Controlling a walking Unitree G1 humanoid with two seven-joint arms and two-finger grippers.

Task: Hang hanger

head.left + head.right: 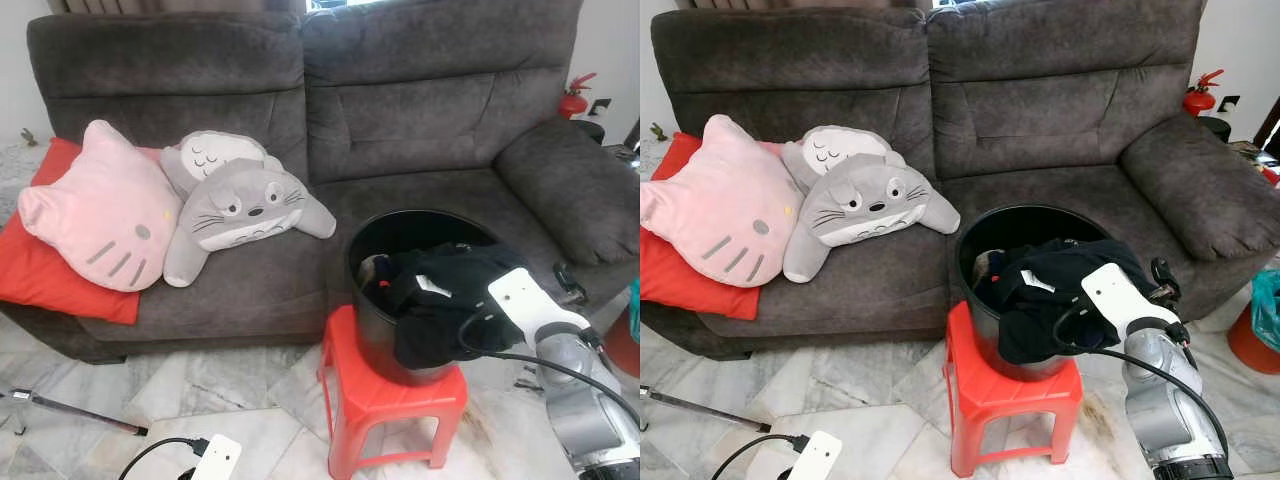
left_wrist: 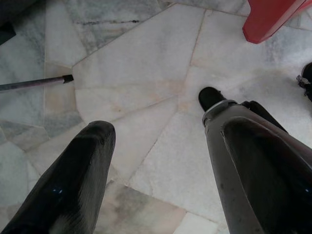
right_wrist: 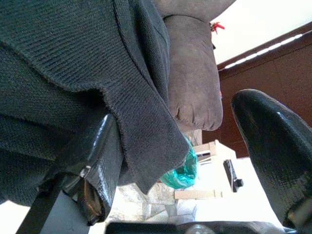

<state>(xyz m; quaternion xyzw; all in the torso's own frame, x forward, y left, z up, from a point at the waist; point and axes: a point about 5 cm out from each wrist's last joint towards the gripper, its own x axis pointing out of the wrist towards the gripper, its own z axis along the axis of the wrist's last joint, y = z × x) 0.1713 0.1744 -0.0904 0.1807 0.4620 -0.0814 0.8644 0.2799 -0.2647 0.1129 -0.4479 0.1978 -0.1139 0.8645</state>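
— Two end effectors, operator; where do you see them?

— Your right end effector (image 3: 180, 161) sits at the dark garment (image 1: 450, 290) that spills over the front rim of the black bucket (image 1: 372, 330). Its fingers (image 3: 273, 146) are spread, and a fold of the knit cloth lies against one of them. Your left end effector (image 2: 161, 165) hangs over the marble floor (image 2: 136, 63), spread too, pinching nothing.

— And the hanger?

— You cannot make one out; the garment heaped in the bucket covers whatever lies under it.

— What carries the bucket?

— You have it on a red stool (image 1: 385, 395) on the floor, just before the front edge of the grey sofa (image 1: 420, 110). At the sofa's left end lie a pink cat cushion (image 1: 95, 210) on a red cushion (image 1: 40, 270), with a grey plush (image 1: 240, 210) touching it.
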